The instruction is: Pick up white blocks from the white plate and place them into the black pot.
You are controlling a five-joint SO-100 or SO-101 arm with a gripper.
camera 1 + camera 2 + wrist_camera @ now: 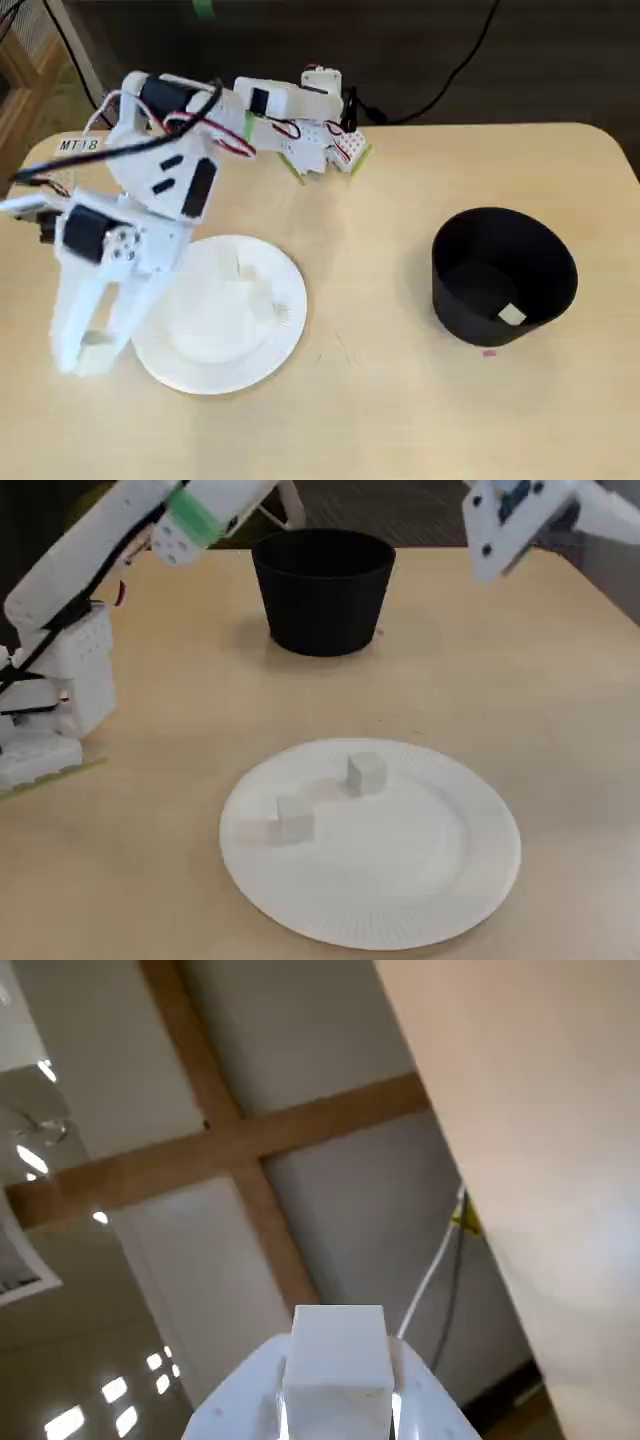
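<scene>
The gripper holds a white block between its fingers, below crossed wooden beams, table edge at right.

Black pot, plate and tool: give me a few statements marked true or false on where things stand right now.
1. The tool grips a white block. True.
2. The black pot is empty. False: one block lies inside it.
3. The white plate holds blocks. True: a rear cube and a front cube show.
4. The tool hangs over the pot. False: in a fixed view it is past the plate's edge, on the side away from the pot.
</scene>
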